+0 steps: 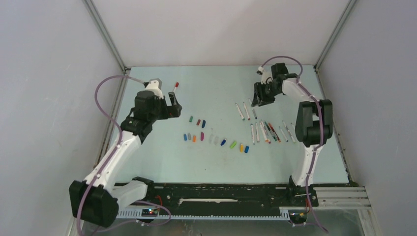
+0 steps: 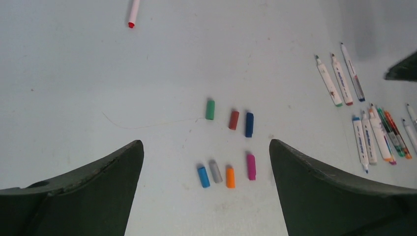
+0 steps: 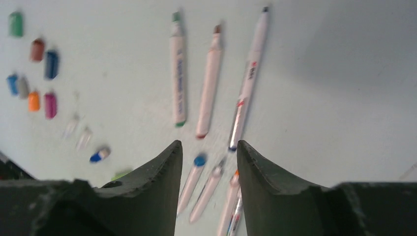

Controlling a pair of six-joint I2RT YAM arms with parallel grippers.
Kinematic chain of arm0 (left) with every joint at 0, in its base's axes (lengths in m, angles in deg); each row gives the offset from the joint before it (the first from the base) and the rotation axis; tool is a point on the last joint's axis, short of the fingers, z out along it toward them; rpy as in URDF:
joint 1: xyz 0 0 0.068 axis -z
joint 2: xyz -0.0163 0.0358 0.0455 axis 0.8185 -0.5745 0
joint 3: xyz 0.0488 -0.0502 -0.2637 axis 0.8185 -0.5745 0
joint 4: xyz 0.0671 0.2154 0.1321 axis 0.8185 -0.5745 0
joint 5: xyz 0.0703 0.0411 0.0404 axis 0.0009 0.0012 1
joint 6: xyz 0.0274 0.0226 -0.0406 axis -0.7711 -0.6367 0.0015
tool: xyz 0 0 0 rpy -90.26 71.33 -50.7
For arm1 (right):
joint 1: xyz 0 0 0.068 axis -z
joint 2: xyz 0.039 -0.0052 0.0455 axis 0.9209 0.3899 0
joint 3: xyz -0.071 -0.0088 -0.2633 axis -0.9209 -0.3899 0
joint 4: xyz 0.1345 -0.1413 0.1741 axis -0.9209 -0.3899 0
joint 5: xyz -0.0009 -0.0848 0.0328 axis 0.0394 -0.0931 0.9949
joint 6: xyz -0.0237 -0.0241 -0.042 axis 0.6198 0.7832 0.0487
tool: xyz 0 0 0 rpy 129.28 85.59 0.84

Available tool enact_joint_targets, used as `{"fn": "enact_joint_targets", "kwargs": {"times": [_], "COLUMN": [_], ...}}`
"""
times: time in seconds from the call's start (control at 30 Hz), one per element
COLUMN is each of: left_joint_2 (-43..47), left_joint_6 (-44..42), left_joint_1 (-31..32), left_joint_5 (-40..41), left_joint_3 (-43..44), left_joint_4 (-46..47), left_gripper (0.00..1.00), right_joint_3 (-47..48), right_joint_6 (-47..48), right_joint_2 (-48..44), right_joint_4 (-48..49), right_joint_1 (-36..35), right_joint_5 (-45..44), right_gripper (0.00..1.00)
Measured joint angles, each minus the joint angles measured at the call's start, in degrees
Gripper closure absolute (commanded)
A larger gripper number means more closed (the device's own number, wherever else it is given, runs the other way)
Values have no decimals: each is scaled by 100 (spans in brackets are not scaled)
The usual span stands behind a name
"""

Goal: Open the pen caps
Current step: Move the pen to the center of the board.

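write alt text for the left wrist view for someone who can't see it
Seven loose pen caps lie on a pale table between the wide-open dark fingers of the left gripper: green, red and dark blue in a far row, blue, grey, orange and pink nearer. White pens lie in a group at right, and one red-tipped pen lies at top left.

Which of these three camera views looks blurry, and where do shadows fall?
Right wrist view: soft and smeared, pens and loose caps fuzzy, grey shadow upper right. Left wrist view: sharp, caps crisp, dim shading top right. Top view: evenly lit, no glare.
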Motion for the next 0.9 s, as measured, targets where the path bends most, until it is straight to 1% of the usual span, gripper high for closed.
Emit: {"fn": "enact_joint_targets", "kwargs": {"times": [0.13, 0.2, 0.33, 0.47, 0.63, 0.73, 0.9], "left_joint_2": [-728, -1228, -2234, -3259, -4286, -4763, -5473], "left_joint_6": [114, 103, -72, -452, -909, -1115, -1320], "left_joint_1": [-385, -498, -577, -592, -656, -721, -826], "left_joint_5": [-302, -334, -199, 168, 393, 376, 304], "left_joint_3": [140, 396, 1187, 2288, 3333, 3766, 4393], "left_joint_4": [192, 181, 55, -199, -382, -557, -841], "left_gripper": [0, 1, 4, 7, 11, 13, 14], "right_joint_3": [-275, -413, -863, -1665, -2404, -2524, -2538], "right_joint_6": [710, 1169, 1917, 2559, 3014, 3209, 3558], "right_joint_2": [-903, -1425, -2374, -3191, -3676, -3696, -3683], "right_joint_4": [-304, -509, -772, -1008, -1141, -1185, -1263], "right_joint_1": [98, 212, 557, 1034, 1351, 1425, 1467], "right_joint_5": [608, 1023, 1718, 2503, 3161, 3410, 3792], "right_gripper": [45, 45, 45, 44, 43, 43, 43]}}
